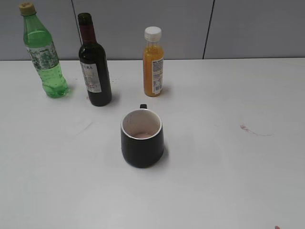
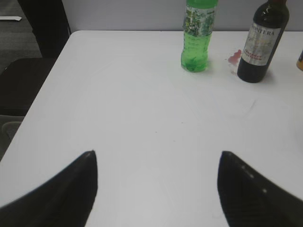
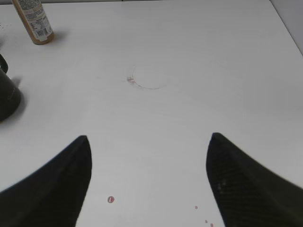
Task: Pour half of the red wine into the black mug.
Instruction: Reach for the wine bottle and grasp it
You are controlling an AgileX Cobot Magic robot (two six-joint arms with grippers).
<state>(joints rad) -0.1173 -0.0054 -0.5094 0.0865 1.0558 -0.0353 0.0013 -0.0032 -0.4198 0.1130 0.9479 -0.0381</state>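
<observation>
Hovering well above the white table [image 2: 142, 123], the left gripper [image 2: 156, 189] has its two dark fingers spread wide apart with nothing between them. From it, in the left wrist view, the red wine [image 2: 262, 42] stands upright far ahead at about one o'clock, well apart from the fingers, with the light green plastic bottle [image 2: 198, 35] just to its left at roughly twelve o'clock. A small reddish smear [image 2: 234, 59] sits on the table between the two bottles.

The right gripper [image 3: 149, 184] is likewise released, fingers wide, holding nothing. A few tiny red droplets [image 3: 111, 199] lie on the table between and near its fingertips. Farther out, at twelve o'clock, a faint curved ring stain [image 3: 144, 81] marks the surface. The black mug [image 3: 8, 97] shows only as a dark edge at about ten o'clock, well apart from the gripper, and the orange juice bottle [image 3: 33, 21] stands beyond it at eleven.

In the exterior view neither gripper appears; the mug [image 1: 142, 138] stands upright nearest the camera, its white inside faintly pink at the bottom and its handle at twelve o'clock. Behind it, the wine bottle [image 1: 93, 67] stands uncapped at eleven.
</observation>
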